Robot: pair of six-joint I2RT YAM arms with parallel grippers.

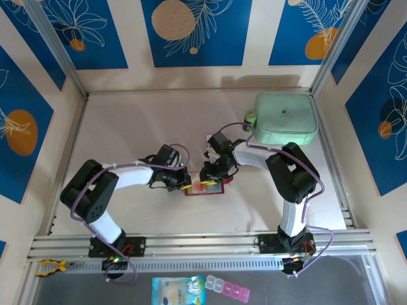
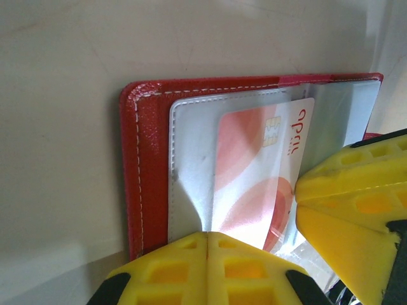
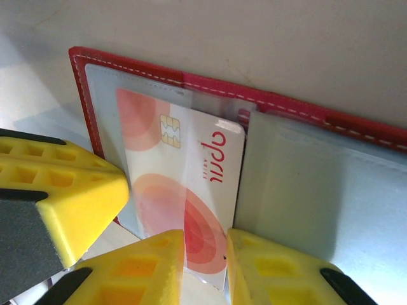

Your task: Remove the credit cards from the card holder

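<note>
Now my right gripper (image 3: 205, 270) straddles the half-out card (image 3: 184, 184); left gripper (image 1: 184, 183), pressed together, steadies the wallet's (image 1: 216, 190) 9 o'clock edge. Next, I pull straight.

Pretty clearly a robotics lab setup, not anyone's home or office. Two robot arms, the left arm (image 1: 95, 190) and the right arm (image 1: 292, 178), are bolted to a slotted metal rail (image 1: 203, 240) along the near edge of a pale desk (image 1: 127, 121). Purple cables (image 1: 322, 188) loop along the arms. The desk is boxed in like a test cell, with bare metal posts (image 1: 58, 51) in the corners and walls covered in blue leaf-print panels (image 1: 197, 32).
</note>
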